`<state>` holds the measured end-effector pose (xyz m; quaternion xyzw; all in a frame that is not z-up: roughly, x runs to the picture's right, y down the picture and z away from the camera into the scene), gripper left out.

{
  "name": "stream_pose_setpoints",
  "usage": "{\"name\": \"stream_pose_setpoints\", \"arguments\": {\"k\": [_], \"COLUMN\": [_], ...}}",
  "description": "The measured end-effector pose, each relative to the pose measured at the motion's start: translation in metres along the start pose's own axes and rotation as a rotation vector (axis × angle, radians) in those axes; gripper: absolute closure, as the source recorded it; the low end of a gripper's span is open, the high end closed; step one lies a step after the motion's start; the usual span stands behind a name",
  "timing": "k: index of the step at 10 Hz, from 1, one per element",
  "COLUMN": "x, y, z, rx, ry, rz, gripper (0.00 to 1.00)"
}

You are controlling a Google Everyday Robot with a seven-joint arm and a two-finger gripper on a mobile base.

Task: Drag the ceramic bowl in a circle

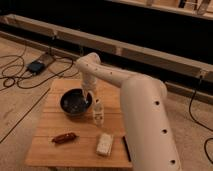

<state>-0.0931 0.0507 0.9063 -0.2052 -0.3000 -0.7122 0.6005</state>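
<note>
The ceramic bowl (pixel 75 102) is round, dark and glossy, and sits on the wooden table (pixel 47 145) toward its back left. My white arm reaches over from the right and bends down to the bowl. My gripper (pixel 88 96) is at the bowl's right rim, its tip dipping inside the rim.
A small clear bottle (pixel 98 112) stands just right of the bowl, close to the gripper. A reddish-brown snack (pixel 65 137) lies front left. A pale packet (pixel 104 144) and a dark pen (pixel 126 148) lie at the front right. Cables (pixel 20 75) run over the floor on the left.
</note>
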Motion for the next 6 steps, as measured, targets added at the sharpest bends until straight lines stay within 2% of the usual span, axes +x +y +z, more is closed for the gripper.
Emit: {"name": "stream_pose_setpoints", "arguments": {"k": [4,6], "x": [0.001,0.0], "y": [-0.001,-0.001], "z": [-0.018,-0.016], "rx": [0.004,0.004], "ry": [0.025,0.022], "rz": [-0.047,-0.048], "gripper": [0.2,0.2]}}
